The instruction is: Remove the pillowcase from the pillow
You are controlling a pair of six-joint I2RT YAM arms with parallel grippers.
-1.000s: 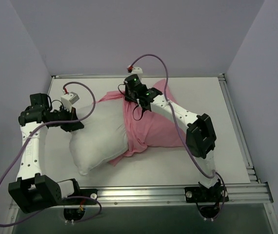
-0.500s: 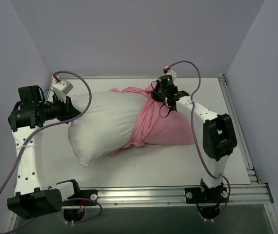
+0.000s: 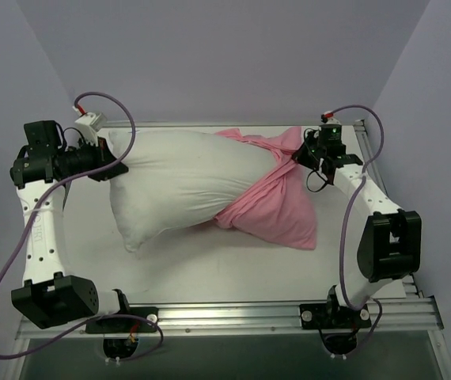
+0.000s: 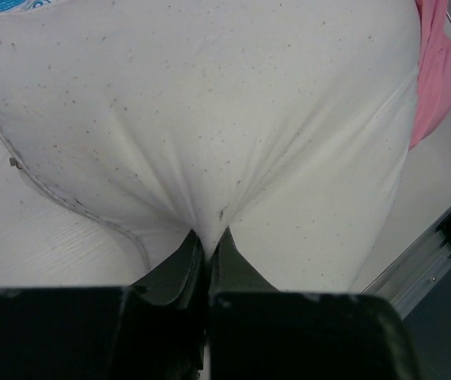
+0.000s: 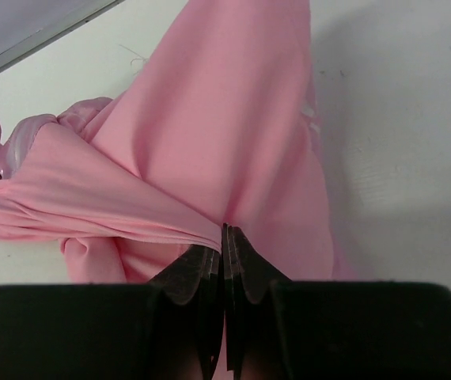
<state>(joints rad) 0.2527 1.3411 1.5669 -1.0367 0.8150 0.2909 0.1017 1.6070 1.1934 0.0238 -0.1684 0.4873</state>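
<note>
Left gripper [image 4: 207, 236] pinched tight on pillow [image 3: 174, 178] end, right gripper [image 5: 224, 231] clamped on pillowcase [image 3: 281, 212]. Pillowcase looks thin, slick, bunchy; pillow squishy, light. Best grab: fabric edge, not middle.

One pillow [image 3: 178, 178] and one pillowcase [image 3: 285, 210] are counted on the single surface [image 3: 241, 265], the pillow toward nine o'clock and the pillowcase toward three. Two arms are counted, each bearing one claw: the left claw [image 3: 108, 161] and the right claw [image 3: 301, 154]. Two purple cables are counted, the left cable [image 3: 2, 275] and the right cable [image 3: 343, 237].
</note>
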